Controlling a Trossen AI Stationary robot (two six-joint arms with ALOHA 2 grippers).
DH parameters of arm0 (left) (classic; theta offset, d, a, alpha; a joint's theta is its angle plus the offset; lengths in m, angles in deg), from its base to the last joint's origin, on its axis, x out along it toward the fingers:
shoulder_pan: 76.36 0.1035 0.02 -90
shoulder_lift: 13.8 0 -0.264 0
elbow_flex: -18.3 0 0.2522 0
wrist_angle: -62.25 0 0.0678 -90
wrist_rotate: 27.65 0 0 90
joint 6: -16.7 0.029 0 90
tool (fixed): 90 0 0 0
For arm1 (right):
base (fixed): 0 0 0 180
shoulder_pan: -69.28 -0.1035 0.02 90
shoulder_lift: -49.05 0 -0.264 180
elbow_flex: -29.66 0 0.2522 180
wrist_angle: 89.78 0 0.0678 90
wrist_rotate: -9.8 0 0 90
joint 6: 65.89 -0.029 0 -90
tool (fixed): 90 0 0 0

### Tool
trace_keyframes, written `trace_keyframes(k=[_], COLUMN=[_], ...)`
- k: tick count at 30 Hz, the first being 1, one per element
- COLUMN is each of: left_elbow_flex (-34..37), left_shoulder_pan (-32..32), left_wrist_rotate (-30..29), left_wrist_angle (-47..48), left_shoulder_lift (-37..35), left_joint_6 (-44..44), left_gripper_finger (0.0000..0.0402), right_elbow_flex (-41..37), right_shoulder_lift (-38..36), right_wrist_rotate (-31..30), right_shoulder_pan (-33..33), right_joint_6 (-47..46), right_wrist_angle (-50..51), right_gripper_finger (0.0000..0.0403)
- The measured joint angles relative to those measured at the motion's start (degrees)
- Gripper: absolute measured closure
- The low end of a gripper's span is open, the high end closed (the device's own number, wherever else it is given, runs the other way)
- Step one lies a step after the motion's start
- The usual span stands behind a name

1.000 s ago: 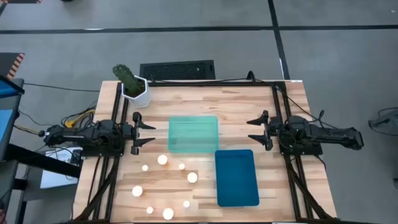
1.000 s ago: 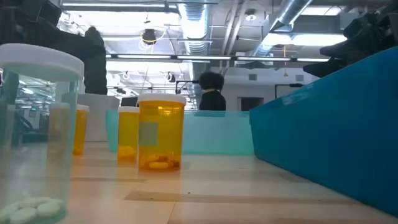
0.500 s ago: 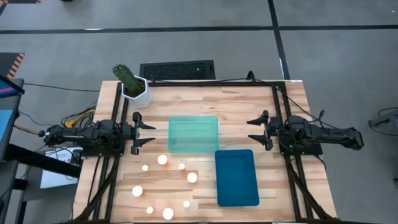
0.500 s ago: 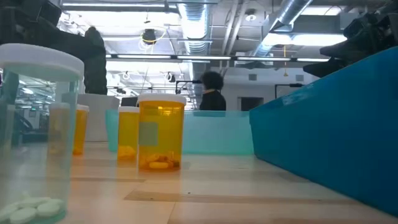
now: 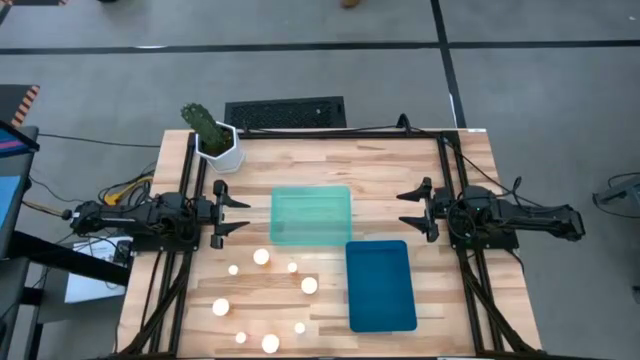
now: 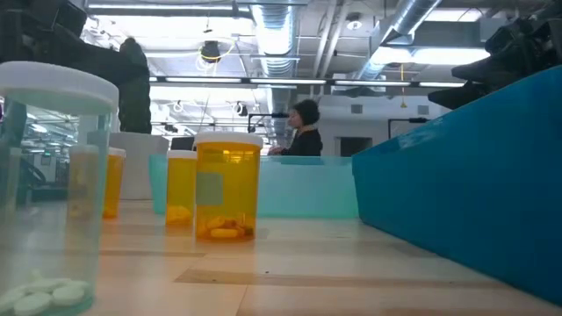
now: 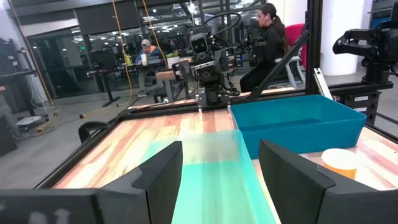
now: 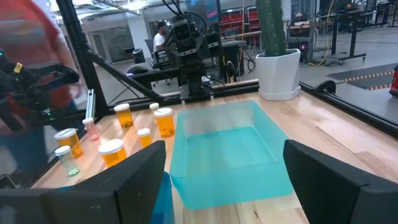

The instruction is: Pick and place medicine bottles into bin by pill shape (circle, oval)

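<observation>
Idle over the table, both sets of fingers spread, nothing held.
Left gripper and right gripper flanking teal tray; medicine bottles clustered nearby.

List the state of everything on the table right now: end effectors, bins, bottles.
Left end effector: open, empty, waiting at the table's left edge.
Right end effector: open, empty, waiting at the right edge.
Light green bin: empty.
Blue bin: empty.
Medicine bottles: eight, upright, capped, none sorted yet.
Cactus pot: upright, far-left corner.

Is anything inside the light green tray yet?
Empty: the light green tray shows a bare floor, and the medicine bottles stand outside on the table.
</observation>
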Motion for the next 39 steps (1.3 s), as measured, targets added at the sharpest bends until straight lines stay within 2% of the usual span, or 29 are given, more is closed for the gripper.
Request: trace_keyframes(k=[26,29,35,39], left_elbow_flex=[0.00,0.00,0.00,0.00], left_shoulder_pan=[0.00,0.01,0.02,0.02], left_wrist_rotate=[-0.13,-3.42,-3.69,-6.76], left_wrist_angle=[-0.04,-0.66,-0.69,-1.19], left_shoulder_lift=[0.00,-0.02,0.00,0.00], left_joint_6=[-0.10,-5.65,-28.74,-39.18], left_gripper_finger=[0.0195,0.0195,0.0195,0.0195], right_elbow_flex=[0.02,0.00,0.02,0.02], right_shoulder_lift=[-0.01,0.00,0.01,-0.01], right_wrist_rotate=[0.00,0.00,0.00,0.00], right_shoulder_pan=[0.00,0.00,0.00,0.00], right_joint_6=[-0.02,-0.02,-0.02,0.00], right_wrist_angle=[0.00,-0.01,0.00,0.00], right_gripper_finger=[0.0069,0.0069,0.0069,0.0069])
